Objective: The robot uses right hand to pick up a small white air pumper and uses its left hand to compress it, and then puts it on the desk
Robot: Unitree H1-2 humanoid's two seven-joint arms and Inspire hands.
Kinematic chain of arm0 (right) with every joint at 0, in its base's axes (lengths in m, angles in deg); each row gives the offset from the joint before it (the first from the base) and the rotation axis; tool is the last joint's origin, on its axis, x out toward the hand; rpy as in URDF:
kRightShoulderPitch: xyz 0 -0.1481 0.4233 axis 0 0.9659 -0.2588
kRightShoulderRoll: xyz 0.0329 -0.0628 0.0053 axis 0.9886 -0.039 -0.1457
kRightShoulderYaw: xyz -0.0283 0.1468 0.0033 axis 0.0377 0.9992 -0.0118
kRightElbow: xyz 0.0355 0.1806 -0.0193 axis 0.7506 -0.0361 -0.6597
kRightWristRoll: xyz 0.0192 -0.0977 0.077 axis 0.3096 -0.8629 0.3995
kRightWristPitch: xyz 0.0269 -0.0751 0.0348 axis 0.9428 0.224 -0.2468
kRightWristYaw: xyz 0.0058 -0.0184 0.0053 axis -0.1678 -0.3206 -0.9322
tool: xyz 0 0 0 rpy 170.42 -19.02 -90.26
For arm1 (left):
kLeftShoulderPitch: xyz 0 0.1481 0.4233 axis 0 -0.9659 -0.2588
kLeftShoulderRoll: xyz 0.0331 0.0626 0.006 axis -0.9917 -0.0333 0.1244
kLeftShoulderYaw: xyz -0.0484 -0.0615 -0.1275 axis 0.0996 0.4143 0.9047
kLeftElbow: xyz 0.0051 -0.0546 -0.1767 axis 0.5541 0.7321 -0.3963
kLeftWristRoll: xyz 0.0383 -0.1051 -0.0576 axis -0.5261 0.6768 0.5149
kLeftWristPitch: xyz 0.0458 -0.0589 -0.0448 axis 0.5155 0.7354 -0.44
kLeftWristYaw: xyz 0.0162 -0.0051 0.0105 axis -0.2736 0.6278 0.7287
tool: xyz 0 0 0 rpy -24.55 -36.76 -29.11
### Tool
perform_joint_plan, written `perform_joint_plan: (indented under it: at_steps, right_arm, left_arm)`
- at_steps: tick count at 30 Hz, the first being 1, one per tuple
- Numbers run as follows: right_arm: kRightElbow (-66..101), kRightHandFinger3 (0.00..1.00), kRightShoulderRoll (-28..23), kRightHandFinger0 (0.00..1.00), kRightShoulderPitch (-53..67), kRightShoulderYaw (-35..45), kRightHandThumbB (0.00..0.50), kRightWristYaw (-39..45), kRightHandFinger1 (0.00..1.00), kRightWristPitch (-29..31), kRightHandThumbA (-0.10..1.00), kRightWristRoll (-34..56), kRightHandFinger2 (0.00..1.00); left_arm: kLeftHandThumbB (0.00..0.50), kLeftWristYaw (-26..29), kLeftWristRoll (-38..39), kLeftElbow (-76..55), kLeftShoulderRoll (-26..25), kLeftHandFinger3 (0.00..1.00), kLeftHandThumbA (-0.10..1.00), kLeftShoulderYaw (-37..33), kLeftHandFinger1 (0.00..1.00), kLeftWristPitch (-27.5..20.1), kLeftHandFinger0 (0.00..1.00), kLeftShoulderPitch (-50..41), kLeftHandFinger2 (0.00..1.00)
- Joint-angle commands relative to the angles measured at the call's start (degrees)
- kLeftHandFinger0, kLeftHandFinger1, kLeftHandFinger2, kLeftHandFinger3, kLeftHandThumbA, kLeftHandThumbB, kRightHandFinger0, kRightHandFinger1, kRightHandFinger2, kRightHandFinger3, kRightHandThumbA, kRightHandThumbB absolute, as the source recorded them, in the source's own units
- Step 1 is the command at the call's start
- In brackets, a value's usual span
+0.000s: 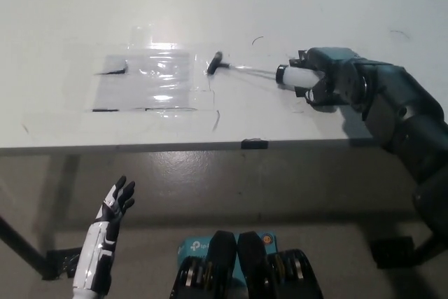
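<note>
Head view, looking steeply down on a white desk (210, 5) whose front edge crosses the picture from side to side. We see the black right hand (329, 82) entering from the right on its black arm and closed around the white barrel of the small air pumper (283, 73); only the barrel's left end shows beyond the hand. From that end a thin metal rod (248, 69) runs out to the left, drawn out long, and ends in a short black handle (215, 61). The rod slopes up and to the left in the picture. We cannot tell with certainty whether the handle touches the desk or hangs just above it. The handle sits just beside the right edge of a clear plastic sheet (150, 82), which lies flat on the desk and catches bright glare; dark tape marks (112, 70) show at its left corner and along its lower edge. A small black clip (253, 143) sits on the desk's front edge, below the pumper and well apart from it. The white left hand (115, 202) rests at the lower left, below the desk's edge and well apart from the pumper, its fingers spread and holding nothing. Under the desk we see the grey floor (231, 180).
</note>
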Motion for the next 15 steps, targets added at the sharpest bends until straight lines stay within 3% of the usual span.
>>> perform_joint_plan:
  at_steps: [1,9,15]
  right_arm:
    - [-1.14,0.9,-2.55,0.01,0.23,1.15,0.16,-4.96,0.6,2.09,-0.1,-0.19,0.9]
    - [-0.78,0.99,-4.3,0.09,0.89,2.86,0.158,-5.34,0.66,3.94,-0.1,0.51,0.97]
    - [0.25,0.91,-4.34,0.09,1.15,4.36,0.162,-8.17,0.65,6.79,-0.1,0.81,0.97]
  left_arm:
    - [0.066,0.73,0.31,-1.53,-0.86,1.0,1.0,0.6,1.0,-1.67,1.0,0.88,1.0]
    - [0.054,0.87,0.21,-1.33,-0.7,1.0,1.0,0.62,1.0,-1.84,1.0,1.15,1.0]
    - [0.056,0.96,-0.02,-1.48,-0.64,1.0,1.0,0.62,1.0,-1.56,1.0,0.9,1.0]
